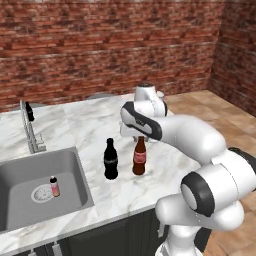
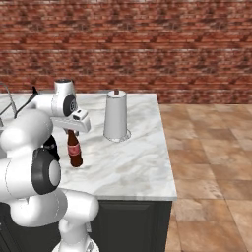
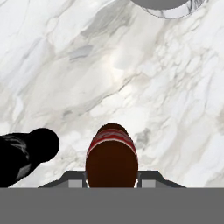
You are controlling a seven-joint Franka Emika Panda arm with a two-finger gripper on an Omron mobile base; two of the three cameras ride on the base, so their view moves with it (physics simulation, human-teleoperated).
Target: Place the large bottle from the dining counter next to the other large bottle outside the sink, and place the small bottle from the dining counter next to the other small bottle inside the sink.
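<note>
We see the brown large bottle [image 1: 139,158] with a red label band carrying pale stripes, and just left of it the glossy all-black other large bottle [image 1: 110,160] with a faint pale mark on its label. The counter [image 1: 90,130] is white marble with grey veining over a dark base. On the left, the grey sink [image 1: 70,165] holds the reddish-pink other small bottle [image 1: 54,186] with a pale top. The far wall [image 1: 100,45] is red-brown brick, the floor [image 2: 206,147] tan tile, and a pale grey holder [image 2: 116,116] stands farther back.

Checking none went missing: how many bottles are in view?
4: brown bottle in the gripper, black bottle beside it, pink bottle in the sink, short black bottle behind the faucet.
</note>
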